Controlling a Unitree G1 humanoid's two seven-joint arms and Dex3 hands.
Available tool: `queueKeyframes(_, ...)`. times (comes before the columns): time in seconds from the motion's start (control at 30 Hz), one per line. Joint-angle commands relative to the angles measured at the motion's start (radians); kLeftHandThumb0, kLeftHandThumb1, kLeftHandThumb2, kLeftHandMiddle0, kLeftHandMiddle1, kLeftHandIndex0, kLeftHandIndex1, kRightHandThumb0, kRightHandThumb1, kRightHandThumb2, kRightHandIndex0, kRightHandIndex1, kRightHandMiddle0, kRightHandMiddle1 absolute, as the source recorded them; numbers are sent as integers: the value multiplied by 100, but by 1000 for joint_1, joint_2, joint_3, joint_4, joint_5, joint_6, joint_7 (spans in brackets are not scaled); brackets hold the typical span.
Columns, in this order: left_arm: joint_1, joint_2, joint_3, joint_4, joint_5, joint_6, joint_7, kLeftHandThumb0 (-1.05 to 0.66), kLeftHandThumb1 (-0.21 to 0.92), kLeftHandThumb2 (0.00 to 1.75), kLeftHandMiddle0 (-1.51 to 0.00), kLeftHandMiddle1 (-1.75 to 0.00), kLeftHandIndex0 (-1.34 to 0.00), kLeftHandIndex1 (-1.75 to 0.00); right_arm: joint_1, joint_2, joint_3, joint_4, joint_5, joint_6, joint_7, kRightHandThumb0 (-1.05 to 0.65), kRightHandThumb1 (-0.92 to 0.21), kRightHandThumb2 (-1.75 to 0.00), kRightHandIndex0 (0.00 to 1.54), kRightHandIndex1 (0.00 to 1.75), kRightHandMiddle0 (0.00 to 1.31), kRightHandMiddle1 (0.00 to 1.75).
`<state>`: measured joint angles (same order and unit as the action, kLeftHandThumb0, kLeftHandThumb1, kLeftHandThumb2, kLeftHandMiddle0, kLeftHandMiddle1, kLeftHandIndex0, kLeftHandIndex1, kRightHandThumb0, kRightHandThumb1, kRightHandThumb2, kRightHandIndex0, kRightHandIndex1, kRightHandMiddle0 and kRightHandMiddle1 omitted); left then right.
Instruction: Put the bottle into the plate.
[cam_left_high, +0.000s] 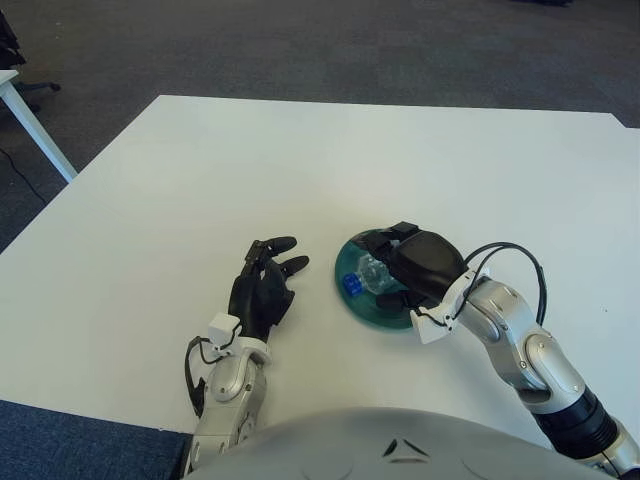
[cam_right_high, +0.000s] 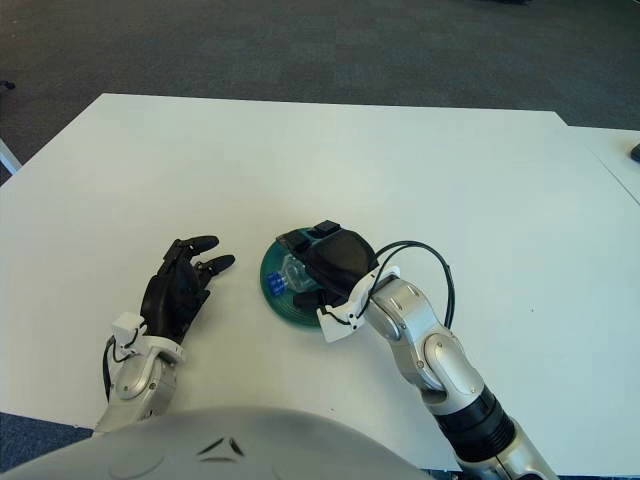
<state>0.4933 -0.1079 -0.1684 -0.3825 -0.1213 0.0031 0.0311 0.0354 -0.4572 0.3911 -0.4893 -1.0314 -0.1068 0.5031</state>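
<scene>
White counter (cam_left_high: 300, 160) carries everything, with grey carpet (cam_left_high: 350, 45) beyond its far edge. Farthest left, the left hand (cam_left_high: 265, 290) is turned on its side over the near part of the counter, its dark fingers (cam_left_high: 283, 243) loosely spread and holding nothing. Just to the right of those fingertips, apart from them, sits a round green plate (cam_left_high: 352, 300) flat on the counter. On the plate lies the bottle (cam_left_high: 366, 273), clear plastic, tipped on its side with its blue cap (cam_left_high: 351, 284) pointing toward the left hand. Directly over the bottle's far end is the right hand (cam_left_high: 415, 265), its black back covering most of the plate's right half; the fingers reach around the bottle, but whether they press on it or stand just off it cannot be told. A black cable (cam_left_high: 510, 255) loops over the silver right forearm (cam_left_high: 520, 345) behind it.
</scene>
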Motion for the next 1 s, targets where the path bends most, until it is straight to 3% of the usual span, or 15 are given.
queueKeyframes(0.0, 7, -3, -13, -26, 17, 12, 12, -66, 92, 89, -54, -87, -25, -121, 10, -19, -24, -20, 19, -12, -11, -105, -92, -113, 0, 0, 0, 2)
queueKeyframes(0.27, 18, -17, -30, -71, 45, 88, 56, -63, 92, 88, -51, -86, -26, -123, 6, -45, -78, -54, 11, -23, -17, -105, -92, -113, 0, 0, 0, 0)
queueKeyframes(0.6, 23, -44, -54, -89, 50, 107, 91, -60, 92, 84, -50, -86, -26, -123, 11, -22, -105, -50, -13, 6, -36, -105, -92, -112, 0, 0, 0, 0)
queueKeyframes(0.77, 27, -49, -72, -104, 76, 132, 118, -60, 92, 82, -49, -87, -26, -123, 32, 44, -130, -64, 22, 96, -18, -105, -92, -111, 0, 0, 0, 0)
queueKeyframes(0.97, 32, -51, -70, -128, 58, 182, 133, -60, 92, 77, -48, -88, -26, -124, -4, 85, -257, -41, 201, 205, 10, -105, -92, -109, 0, 0, 0, 0)
